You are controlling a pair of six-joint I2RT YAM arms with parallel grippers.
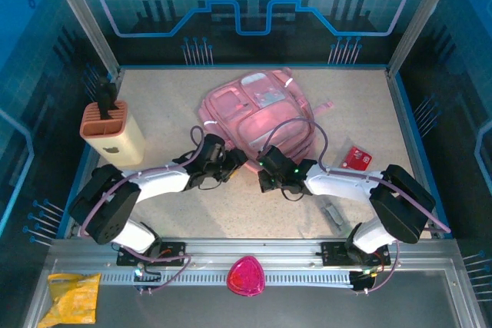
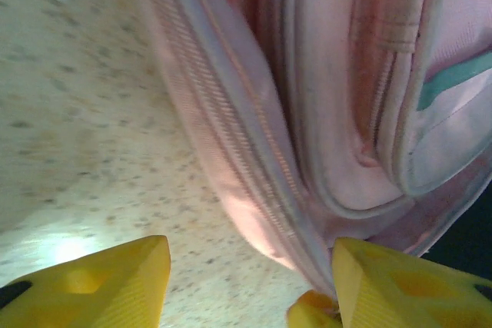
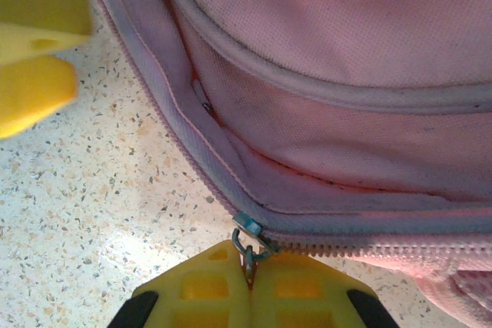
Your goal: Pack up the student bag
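Your left gripper (image 2: 252, 266) hangs released, fingers apart, at the student bag (image 1: 257, 109)'s near edge. Your right gripper (image 3: 248, 266) is clenched on the bag's zipper pull (image 3: 247, 242).

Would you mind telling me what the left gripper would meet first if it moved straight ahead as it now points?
Most likely the student bag: its zippered edge slants across the path just ahead of the open left gripper, over the table. Depth is hard to judge.
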